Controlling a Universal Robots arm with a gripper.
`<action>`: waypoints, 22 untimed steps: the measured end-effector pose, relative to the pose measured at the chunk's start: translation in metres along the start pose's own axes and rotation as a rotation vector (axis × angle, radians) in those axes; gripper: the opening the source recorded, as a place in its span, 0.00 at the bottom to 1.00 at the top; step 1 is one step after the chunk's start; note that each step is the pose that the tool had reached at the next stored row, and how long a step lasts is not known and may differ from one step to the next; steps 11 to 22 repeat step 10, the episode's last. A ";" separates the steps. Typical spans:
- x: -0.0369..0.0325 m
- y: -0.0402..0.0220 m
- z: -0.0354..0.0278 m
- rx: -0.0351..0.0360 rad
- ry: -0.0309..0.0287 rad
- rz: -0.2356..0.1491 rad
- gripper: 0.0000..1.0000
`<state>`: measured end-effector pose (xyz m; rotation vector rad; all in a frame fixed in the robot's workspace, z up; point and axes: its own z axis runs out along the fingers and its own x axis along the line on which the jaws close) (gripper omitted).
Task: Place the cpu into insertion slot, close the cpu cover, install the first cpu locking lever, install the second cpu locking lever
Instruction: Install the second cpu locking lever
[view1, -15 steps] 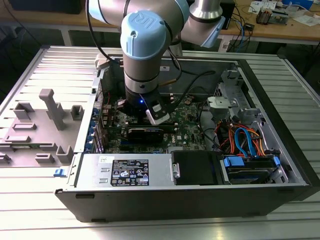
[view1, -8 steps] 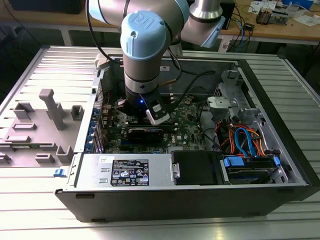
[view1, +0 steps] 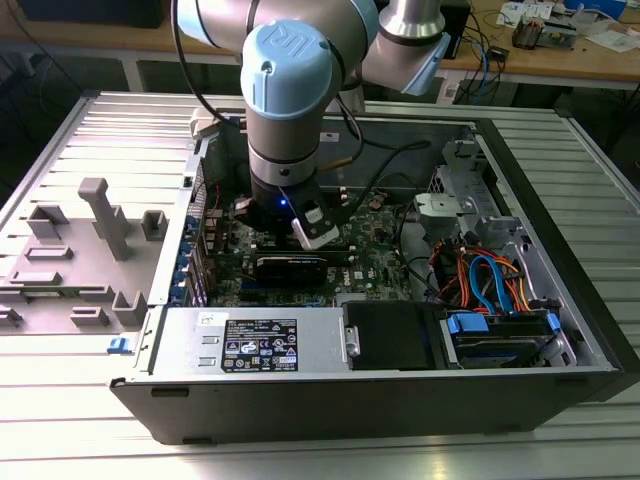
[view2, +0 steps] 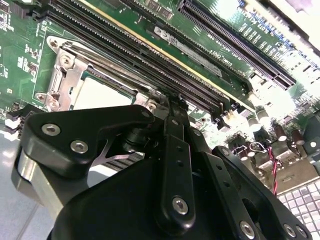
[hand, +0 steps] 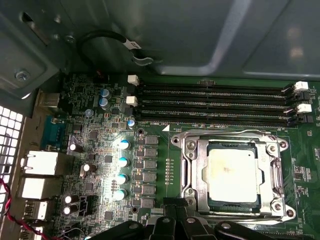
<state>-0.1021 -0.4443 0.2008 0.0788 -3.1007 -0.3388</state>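
Two of the four steps look done: cpu (hand: 232, 175) sits flat in the insertion slot (hand: 200, 197), and the cpu cover (hand: 266, 176) lies down around it, chip top showing through the window. Same in the second wrist view: cpu (view2: 97, 95) under the frame (view2: 67, 80).

Pincer (hand: 175, 220) hangs just beside the socket, at the edge facing one bank of memory slots. It's together; nothing visibly clamped in it. In the exterior view the arm's wrist (view1: 285, 130) is down inside the open PC case (view1: 560, 260), over the motherboard.

Risks, my read:
- Lever wires are thin and hug the socket frame. A slightly off approach means the pincer slips off or pushes the cover instead.
- If a lever misses its hook on the frame, it springs back up and the cover lifts.
- Capacitors (hand: 121, 162) stand near the socket, on its side towards the rear ports; a sideways sweep could clip them.
- Memory slots run just beside the socket, so little room for overshoot there.
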 end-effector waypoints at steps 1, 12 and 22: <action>0.0000 0.0001 -0.0001 0.0000 -0.0001 0.000 0.11; 0.0003 0.0049 -0.0220 -0.0012 -0.0002 0.000 0.11; 0.0003 0.0049 -0.0220 -0.0012 -0.0002 0.000 0.11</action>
